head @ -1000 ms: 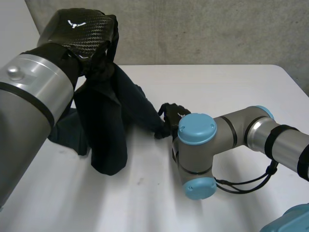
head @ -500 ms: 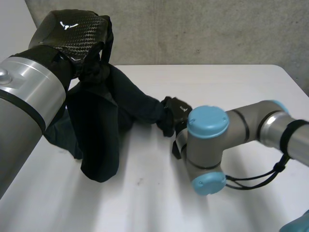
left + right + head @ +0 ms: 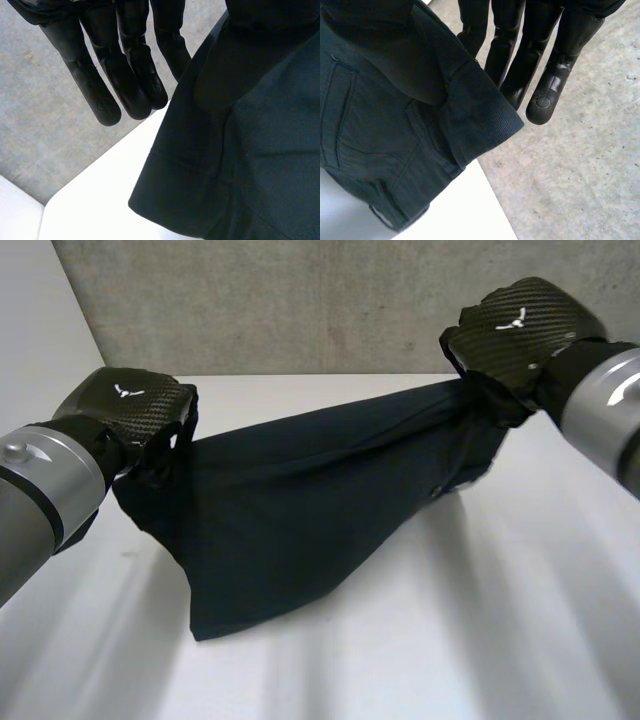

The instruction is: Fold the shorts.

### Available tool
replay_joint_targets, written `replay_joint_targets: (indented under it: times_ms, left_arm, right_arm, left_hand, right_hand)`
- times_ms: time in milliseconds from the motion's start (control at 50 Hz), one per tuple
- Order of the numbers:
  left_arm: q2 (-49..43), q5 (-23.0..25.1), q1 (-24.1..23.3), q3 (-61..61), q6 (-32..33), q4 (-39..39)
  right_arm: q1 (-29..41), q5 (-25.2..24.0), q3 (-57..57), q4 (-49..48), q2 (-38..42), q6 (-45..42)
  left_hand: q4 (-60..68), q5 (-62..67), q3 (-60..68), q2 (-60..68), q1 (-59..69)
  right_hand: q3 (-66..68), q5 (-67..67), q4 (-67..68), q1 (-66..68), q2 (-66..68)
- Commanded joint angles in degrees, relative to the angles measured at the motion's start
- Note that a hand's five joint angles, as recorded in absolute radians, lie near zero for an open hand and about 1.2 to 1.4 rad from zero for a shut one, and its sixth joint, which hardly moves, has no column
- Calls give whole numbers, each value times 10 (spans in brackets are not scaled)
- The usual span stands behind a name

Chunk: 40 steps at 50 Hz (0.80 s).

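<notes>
The dark navy shorts [image 3: 300, 500] hang spread in the air between my two hands, their lower edge drooping to the white table [image 3: 500, 630]. My left hand [image 3: 130, 410] grips one end at the view's left. My right hand [image 3: 515, 330] grips the other end, higher and further back. In the left wrist view the shorts [image 3: 240, 150] are pinched on the thumb side, with the straight fingers [image 3: 125, 75] beside the cloth. In the right wrist view the shorts [image 3: 395, 110], with a pocket seam and a thick band edge, are pinched the same way next to the fingers [image 3: 550, 80].
A grey concrete wall [image 3: 300, 300] stands behind the table's far edge. Bare white tabletop lies in front of and to the right of the hanging cloth.
My right hand closed on the shorts' end lying on the table and rose up to the right. My left hand came down. The bunched shorts are now stretched out between the hands.
</notes>
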Motion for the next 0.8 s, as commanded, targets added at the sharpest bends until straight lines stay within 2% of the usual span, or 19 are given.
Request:
replay_joint_targets:
  times_ms: [20, 180, 280, 360, 440, 460, 480, 500, 520, 580, 600, 620, 680, 720, 800]
  left_arm:
    - [-17, 6, -1, -20, 0, 1]
    - [-143, 5, 0, -19, 43, 7]
    - [-250, 2, 4, 48, 79, 25]
    - [-328, -1, 13, 150, 84, 47]
    - [-384, -5, 18, 293, 86, 76]
    - [-389, -7, 19, 323, 85, 85]
    - [-395, -11, 23, 383, 85, 113]
    - [-394, -13, 25, 406, 85, 128]
    - [-394, -16, 27, 429, 85, 146]
    - [-390, -27, 23, 492, 78, 239]
    - [-384, -30, 22, 495, 80, 267]
    - [-357, -35, 20, 490, 82, 322]
    - [-299, -45, 19, 463, 78, 392]
    - [-247, -49, 19, 408, 79, 444]
    - [-192, -47, 17, 319, 79, 482]
  right_arm:
    - [7, -2, 18, 111, 6, -3]
    - [10, 2, 49, 145, 106, -54]
    - [9, 3, 13, 122, 182, -51]
    - [9, 8, -48, 70, 240, -44]
    - [10, 24, -124, -29, 273, -18]
    - [10, 35, -158, -84, 281, -6]
    - [10, 39, -169, -110, 282, -1]
    - [9, 44, -183, -142, 282, 4]
    - [9, 50, -204, -220, 281, 13]
    - [10, 55, -221, -353, 273, 23]
    - [10, 56, -222, -444, 260, 23]
    - [10, 58, -221, -485, 253, 24]
    - [10, 55, -209, -606, 228, 27]
    - [10, 57, -203, -630, 221, 28]
    - [11, 57, -197, -603, 219, 32]
  left_hand:
    - [113, 148, 118, 114, 139]
    - [113, 148, 118, 114, 139]
    - [113, 148, 118, 114, 139]
    - [113, 148, 118, 114, 139]
    - [113, 148, 118, 114, 139]
    - [113, 148, 118, 114, 139]
    - [113, 148, 118, 114, 139]
    - [113, 148, 118, 114, 139]
    - [113, 148, 118, 114, 139]
    - [113, 148, 118, 114, 139]
    - [113, 148, 118, 114, 139]
    - [113, 148, 118, 114, 139]
    - [113, 148, 118, 114, 139]
    - [113, 148, 118, 114, 139]
    - [113, 148, 118, 114, 139]
  right_hand:
    - [122, 144, 119, 238, 127]
    - [122, 144, 119, 238, 127]
    - [122, 144, 119, 238, 127]
    - [122, 144, 119, 238, 127]
    - [122, 144, 119, 238, 127]
    - [122, 144, 119, 238, 127]
    - [122, 144, 119, 238, 127]
    - [122, 144, 119, 238, 127]
    - [122, 144, 119, 238, 127]
    - [122, 144, 119, 238, 127]
    - [122, 144, 119, 238, 127]
    - [122, 144, 119, 238, 127]
    - [122, 144, 119, 238, 127]
    - [122, 144, 119, 238, 127]
    - [122, 144, 119, 238, 127]
